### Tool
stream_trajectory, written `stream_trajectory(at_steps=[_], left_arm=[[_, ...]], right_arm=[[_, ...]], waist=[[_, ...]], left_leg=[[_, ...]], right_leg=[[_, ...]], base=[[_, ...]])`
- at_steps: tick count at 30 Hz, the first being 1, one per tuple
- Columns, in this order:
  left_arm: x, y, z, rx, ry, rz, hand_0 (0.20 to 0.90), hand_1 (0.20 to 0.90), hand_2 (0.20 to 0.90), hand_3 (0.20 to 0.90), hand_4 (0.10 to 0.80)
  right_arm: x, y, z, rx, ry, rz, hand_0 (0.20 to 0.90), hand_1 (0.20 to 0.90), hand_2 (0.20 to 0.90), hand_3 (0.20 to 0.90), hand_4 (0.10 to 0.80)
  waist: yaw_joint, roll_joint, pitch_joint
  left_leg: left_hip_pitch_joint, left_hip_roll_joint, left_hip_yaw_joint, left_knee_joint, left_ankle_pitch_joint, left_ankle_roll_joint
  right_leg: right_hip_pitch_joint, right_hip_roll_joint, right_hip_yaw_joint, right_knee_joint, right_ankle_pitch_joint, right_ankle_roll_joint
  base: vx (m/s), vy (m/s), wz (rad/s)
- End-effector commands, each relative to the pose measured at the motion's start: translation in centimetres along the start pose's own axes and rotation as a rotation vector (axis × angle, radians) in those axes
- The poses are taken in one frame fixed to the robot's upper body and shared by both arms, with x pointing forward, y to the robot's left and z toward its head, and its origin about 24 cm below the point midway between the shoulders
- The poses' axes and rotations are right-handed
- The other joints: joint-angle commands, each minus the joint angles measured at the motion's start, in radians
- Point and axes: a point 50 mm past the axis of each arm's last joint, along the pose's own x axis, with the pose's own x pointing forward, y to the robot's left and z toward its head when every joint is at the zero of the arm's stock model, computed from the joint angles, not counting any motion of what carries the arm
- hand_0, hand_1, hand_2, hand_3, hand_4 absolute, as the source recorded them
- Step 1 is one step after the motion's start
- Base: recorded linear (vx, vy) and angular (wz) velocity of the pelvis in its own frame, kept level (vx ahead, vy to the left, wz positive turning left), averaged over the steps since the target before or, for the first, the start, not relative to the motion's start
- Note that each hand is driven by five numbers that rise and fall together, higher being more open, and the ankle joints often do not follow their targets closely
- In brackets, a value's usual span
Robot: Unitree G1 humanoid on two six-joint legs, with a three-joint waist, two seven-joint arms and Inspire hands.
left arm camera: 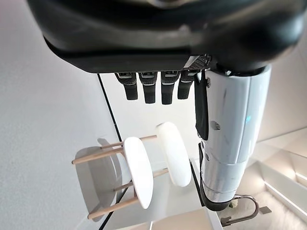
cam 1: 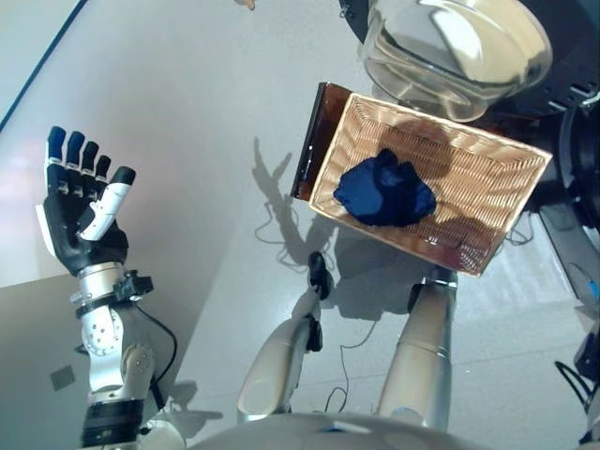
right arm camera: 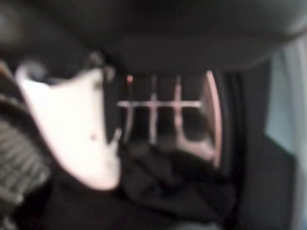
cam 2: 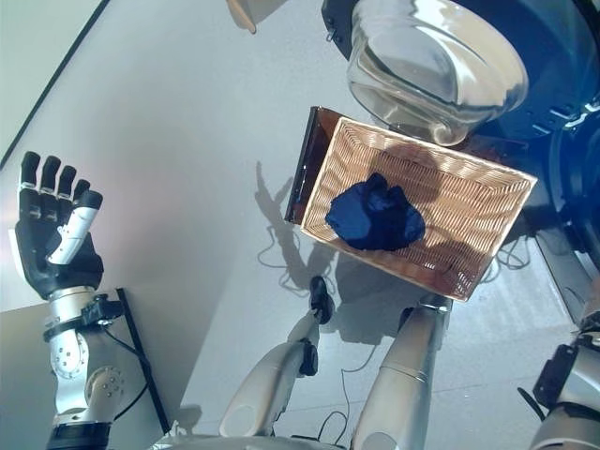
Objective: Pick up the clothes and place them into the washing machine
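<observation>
- The left hand is raised at the left of the frame, palm up, its fingers straight and side by side, the white-covered thumb beside them; it holds nothing.
- A wicker basket sits right of centre on a dark brown stand, with a dark board along its left edge.
- One dark blue garment lies bunched in the basket, toward its left half.
- The washing machine's glass door stands open at the top of the frame, just above the basket.
- The right hand shows only in its wrist view, blurred, its white thumb over dark cloth; whether the fingers are spread or closed I cannot tell.
</observation>
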Motion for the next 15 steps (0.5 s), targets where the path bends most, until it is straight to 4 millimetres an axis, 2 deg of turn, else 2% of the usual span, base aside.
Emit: stream_trajectory(at_steps=[1, 2, 4, 5, 6, 10, 12, 15], left_arm=[[0.2, 1.0, 2.5, 0.011, -0.143, 0.029, 0.9, 0.9, 0.9, 0.9, 0.8], [0.1, 0.8, 2.5, 0.007, -0.135, 0.01, 0.9, 0.9, 0.9, 0.9, 0.8], [0.0, 0.8, 2.3, 0.008, -0.124, 0.007, 0.9, 0.9, 0.9, 0.9, 0.8], [-0.1, 0.8, 2.4, 0.006, -0.122, 0.003, 0.9, 0.9, 0.9, 0.9, 0.8], [-0.1, 0.8, 2.4, 0.006, -0.122, 0.003, 0.9, 0.9, 0.9, 0.9, 0.8], [-0.1, 0.9, 2.5, 0.005, -0.119, -0.008, 0.9, 0.9, 0.9, 0.9, 0.8], [-0.1, 0.8, 2.6, 0.005, -0.122, -0.015, 0.9, 0.9, 0.9, 0.9, 0.8], [-0.1, 0.6, 2.4, -0.003, -0.116, -0.011, 0.9, 0.9, 0.9, 0.9, 0.8]], right_arm=[[1.9, -2.4, 9.4, 0.196, -0.312, -0.178, 0.2, 0.2, 0.2, 0.2, 0.3], [2.4, -3.3, 10.3, 0.206, -0.311, -0.243, 0.2, 0.2, 0.2, 0.2, 0.3], [2.6, -3.6, 11.2, 0.217, -0.324, -0.268, 0.2, 0.2, 0.2, 0.2, 0.3], [2.9, -4.4, 12.5, 0.21, -0.353, -0.307, 0.2, 0.2, 0.2, 0.2, 0.3], [2.9, -4.4, 12.6, 0.21, -0.353, -0.307, 0.2, 0.2, 0.2, 0.2, 0.3], [3.4, -5.7, 14.8, 0.135, -0.426, -0.335, 0.2, 0.2, 0.2, 0.2, 0.3], [3.6, -5.9, 15.3, 0.117, -0.431, -0.333, 0.2, 0.2, 0.2, 0.2, 0.3], [3.4, -5.2, 14.8, 0.108, -0.427, -0.305, 0.2, 0.2, 0.2, 0.2, 0.3]], waist=[[-0.011, 0.029, -0.055], [-0.008, 0.033, -0.061], [-0.006, 0.039, -0.064], [-0.008, 0.045, -0.069], [-0.008, 0.046, -0.069], [-0.005, 0.046, -0.076], [-0.002, 0.044, -0.078], [-0.008, 0.046, -0.074]], left_leg=[[0.004, 0.037, -0.042, -0.023, -0.059, -0.098], [0.005, 0.037, -0.043, -0.023, -0.059, -0.099], [0.005, 0.037, -0.043, -0.023, -0.06, -0.1], [0.008, 0.037, -0.041, -0.023, -0.061, -0.102], [0.008, 0.038, -0.041, -0.023, -0.061, -0.102], [0.018, 0.039, -0.041, -0.023, -0.063, -0.106], [0.022, 0.039, -0.038, -0.023, -0.065, -0.106], [0.019, 0.039, -0.034, -0.023, -0.06, -0.101]], right_leg=[[0.067, 0.035, -0.015, -0.072, -0.048, -0.022], [0.068, 0.035, -0.015, -0.065, -0.056, -0.024], [0.064, 0.036, -0.014, -0.057, -0.061, -0.026], [0.061, 0.037, -0.013, -0.046, -0.066, -0.027], [0.06, 0.037, -0.013, -0.046, -0.067, -0.028], [0.055, 0.035, -0.01, -0.024, -0.073, -0.028], [0.056, 0.032, -0.008, -0.023, -0.074, -0.026], [0.046, 0.036, -0.005, -0.023, -0.062, -0.027]], base=[[0.023, -0.044, 0.09], [0.016, -0.02, 0.05], [0.01, -0.013, 0.03], [0.0, 0.0, 0.0], [0.03, -0.017, 0.01], [0.018, -0.005, -0.01], [0.0, -0.008, -0.03], [0.016, -0.005, -0.04]])
